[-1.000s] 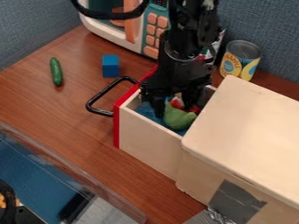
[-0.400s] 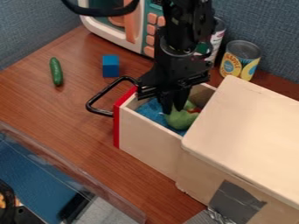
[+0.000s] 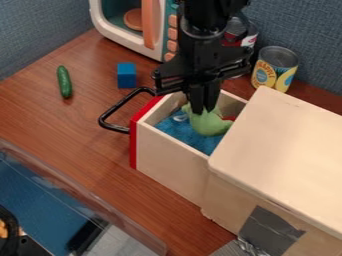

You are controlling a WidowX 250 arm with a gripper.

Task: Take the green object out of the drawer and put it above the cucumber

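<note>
Clear plastic strip (image 3: pixel 80 192) noted along the near edge of the brown wood-grain worktop (image 3: pixel 60 130). Grey tape (image 3: pixel 267 231) is fixed to the near side of a pale wooden box (image 3: pixel 287 150) at the worktop's right. Its drawer (image 3: pixel 170 165) stands open, with a red front and a black handle (image 3: pixel 113 112); blue cloth (image 3: pixel 177 131) lies inside. The green object (image 3: pixel 208 124) is within the drawer opening, beside the box's lid edge, its top pinched by the gripper (image 3: pixel 204 109) from above. Whether it touches the cloth cannot be determined. The cucumber (image 3: pixel 64 81) lies towards the worktop's left edge, well apart from the drawer; a blue block (image 3: pixel 126 75) sits between it and the far edge's cans. Of these, one has a yellow label (image 3: pixel 275 68). A toy microwave (image 3: pixel 127 37) occupies the far left corner. Blue-grey fabric-textured walls (image 3: pixel 40 30) bound the worktop behind.
</note>
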